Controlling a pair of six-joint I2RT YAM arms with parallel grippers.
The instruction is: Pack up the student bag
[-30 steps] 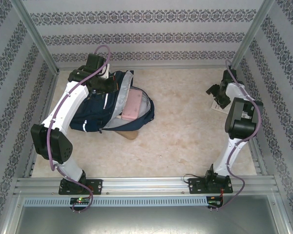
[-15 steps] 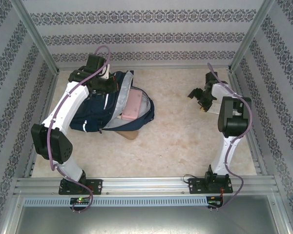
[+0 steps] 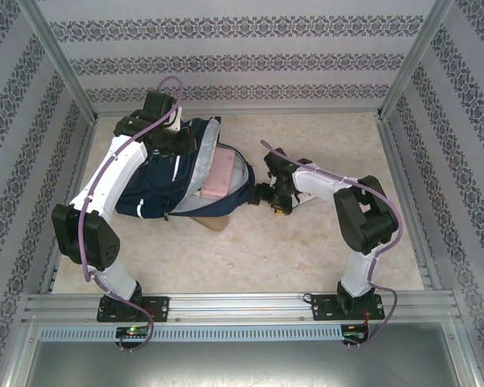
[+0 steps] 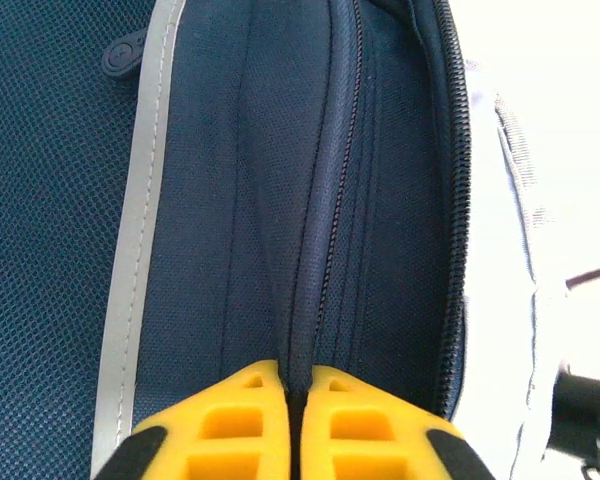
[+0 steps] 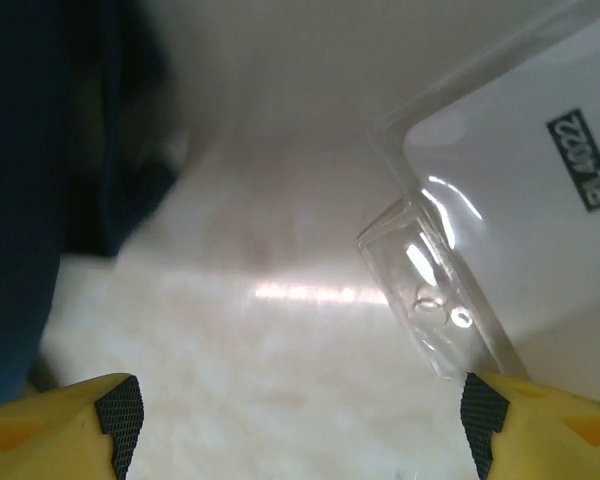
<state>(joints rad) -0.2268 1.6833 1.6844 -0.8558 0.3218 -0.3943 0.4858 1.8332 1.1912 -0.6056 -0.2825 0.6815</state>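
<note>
The top view was bright and sharp, with faint shadows. The left wrist view was washed out white on its right side. The right wrist view was blurry, with glare on the clear plastic (image 5: 432,300), and the student bag (image 5: 20,200) was a dark smear at the left.

A: How does the left arm (image 3: 105,181) sit?
B: Stretched toward twelve o'clock, left gripper (image 4: 295,385) pinched tight on a fold of the student bag (image 4: 230,200)
A: And the right arm (image 3: 327,182)?
B: Bent toward ten o'clock, right gripper (image 5: 300,405) spread wide
</note>
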